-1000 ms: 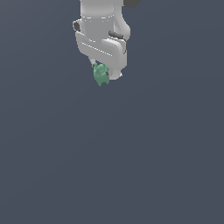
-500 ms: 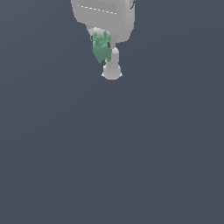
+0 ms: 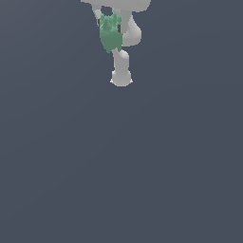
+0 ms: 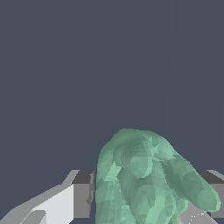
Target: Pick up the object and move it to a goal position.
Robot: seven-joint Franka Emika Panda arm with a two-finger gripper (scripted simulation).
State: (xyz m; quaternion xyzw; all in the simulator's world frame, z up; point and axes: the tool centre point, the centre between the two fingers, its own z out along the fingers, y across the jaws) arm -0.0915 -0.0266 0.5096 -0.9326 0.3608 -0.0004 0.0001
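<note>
The object (image 3: 110, 32), a small lumpy green item, hangs at the top of the exterior view, held high above the dark grey floor. My gripper (image 3: 110, 16) is shut on its upper part, and most of the hand is cut off by the top edge. In the wrist view the object (image 4: 144, 179) fills the space between my two fingers (image 4: 82, 194), bulging past them, and it touches both pads.
The arm's white links and round base (image 3: 121, 76) stand on the dark grey floor (image 3: 121, 166) just behind and below the held object. No goal marker shows in either view.
My gripper has risen with the object, moving toward the top of the exterior view and partly out of it. The arm's base has stayed in sight below.
</note>
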